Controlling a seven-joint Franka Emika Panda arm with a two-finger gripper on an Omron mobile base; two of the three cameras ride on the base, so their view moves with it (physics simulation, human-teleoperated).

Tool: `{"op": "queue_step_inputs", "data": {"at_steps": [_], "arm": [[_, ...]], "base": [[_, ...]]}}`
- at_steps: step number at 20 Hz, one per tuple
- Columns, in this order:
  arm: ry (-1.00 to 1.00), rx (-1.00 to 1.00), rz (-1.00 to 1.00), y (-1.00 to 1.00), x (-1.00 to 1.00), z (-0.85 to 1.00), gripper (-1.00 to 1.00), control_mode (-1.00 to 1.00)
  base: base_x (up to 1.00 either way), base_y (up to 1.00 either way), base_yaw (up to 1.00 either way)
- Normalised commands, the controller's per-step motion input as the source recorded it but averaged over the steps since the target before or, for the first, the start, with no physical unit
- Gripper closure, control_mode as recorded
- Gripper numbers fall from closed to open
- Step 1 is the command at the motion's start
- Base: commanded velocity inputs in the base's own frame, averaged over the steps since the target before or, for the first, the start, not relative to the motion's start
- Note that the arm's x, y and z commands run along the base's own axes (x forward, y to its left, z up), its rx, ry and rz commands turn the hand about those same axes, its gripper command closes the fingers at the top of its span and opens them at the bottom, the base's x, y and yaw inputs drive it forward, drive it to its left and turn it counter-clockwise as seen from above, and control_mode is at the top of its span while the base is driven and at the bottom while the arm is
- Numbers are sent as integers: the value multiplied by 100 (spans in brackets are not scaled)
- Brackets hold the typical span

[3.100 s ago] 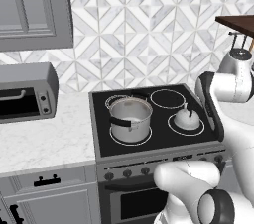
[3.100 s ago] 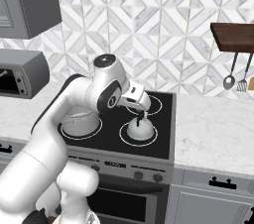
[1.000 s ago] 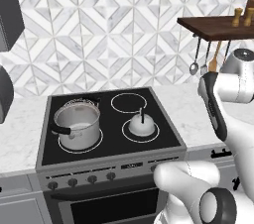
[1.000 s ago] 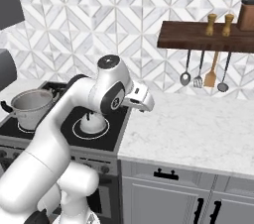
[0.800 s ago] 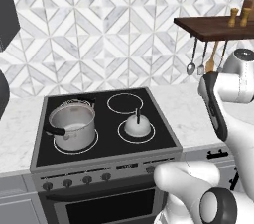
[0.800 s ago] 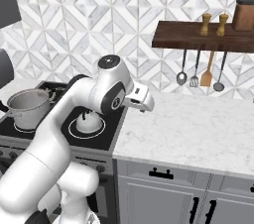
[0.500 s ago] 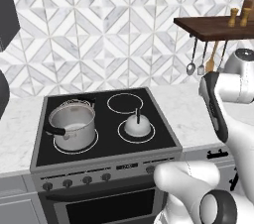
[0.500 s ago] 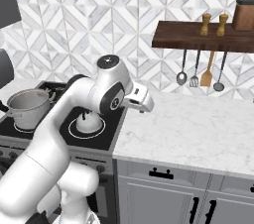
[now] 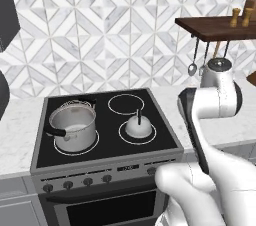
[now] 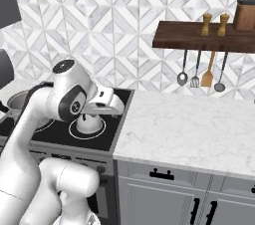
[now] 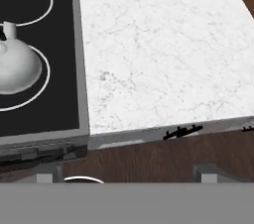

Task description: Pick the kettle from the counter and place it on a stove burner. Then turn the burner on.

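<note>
I see the kettle (image 9: 138, 126) sitting upright inside the white ring of the front right stove burner (image 9: 152, 136) on the black cooktop, with a steel pot (image 9: 73, 125) on the front left ring. My tool is spread wide and holds nothing, aimed down at the white marble counter (image 11: 158, 54) just beside the stove

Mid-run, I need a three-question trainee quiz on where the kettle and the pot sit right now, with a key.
1. True or false: the kettle sits inside a stove burner ring.
2. Which is on the front left burner? A) the steel pot B) a frying pan C) a bowl
3. Fill in: right of the cooktop lies a white marble-look ____.

Key: 1 true; 2 A; 3 counter.
</note>
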Motion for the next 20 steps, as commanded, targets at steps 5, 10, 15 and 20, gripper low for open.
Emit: {"op": "queue_step_inputs", "data": {"at_steps": [5, 10, 15, 20], "arm": [[0, -36, 8, 100, -61, -50, -100, -100], [0, -41, 12, 100, -69, -60, -100, -100], [0, -43, 12, 100, -65, -65, -100, -100], [0, -45, 13, 100, -61, -80, -100, -100]], "base": [[0, 0, 0], [0, 0, 0], [0, 0, 0], [0, 0, 0]]}}
